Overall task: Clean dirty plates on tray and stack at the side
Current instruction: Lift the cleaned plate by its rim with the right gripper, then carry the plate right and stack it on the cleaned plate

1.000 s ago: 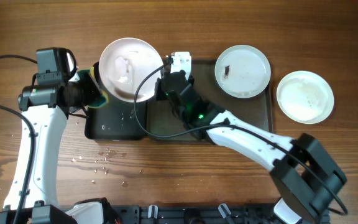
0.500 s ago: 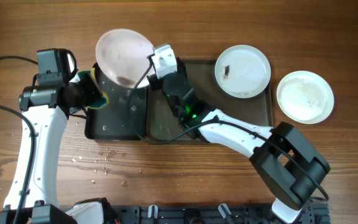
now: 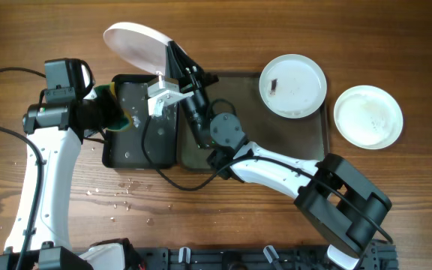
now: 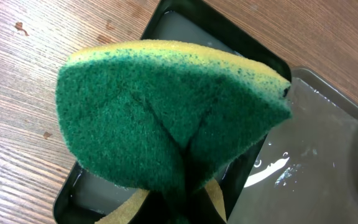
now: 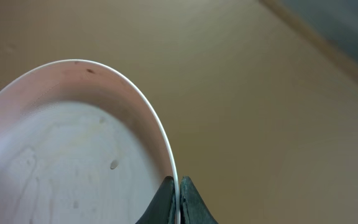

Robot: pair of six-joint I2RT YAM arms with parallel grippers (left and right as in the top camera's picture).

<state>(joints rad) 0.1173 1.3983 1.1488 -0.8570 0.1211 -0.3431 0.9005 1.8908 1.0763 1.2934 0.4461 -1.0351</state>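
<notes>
You are roughly a third of the way through, by my reading. The plate on the table [image 3: 367, 116] lies just right of the large tray [image 3: 306, 139], off it. It shows faint streaks but no dark mark, so I take it as the cleaned one that starts the stack. The plate on the tray [image 3: 295, 86] sits in the far right corner with a dark smudge [image 3: 274, 87] on its left side, so that one is yet to be done.

The held plate [image 3: 135, 43] is the one in work. Your right gripper [image 5: 178, 196] is clamped on its rim and holds it tipped steeply, just beyond the far edge of the black tray [image 3: 142, 131]. Your left gripper [image 3: 102, 112] is closed on the green sponge [image 4: 166, 118], which bulges folded out of the pinch at the far left corner of the black tray. The sponge is near the held plate but looks apart from it. The right wrist view shows small dark specks [image 5: 91, 70] near that plate's rim, so I would not count it as finished.

- **Left fingers:** their dark tips show at the bottom of the left wrist view, pinching the sponge.
- **Held plate:** the overhead camera sees it at a steep slant, and the right wrist view cuts it off at the left and bottom.
- **Plate on the table:** you cannot tell from here whether it is fully clean.
</notes>
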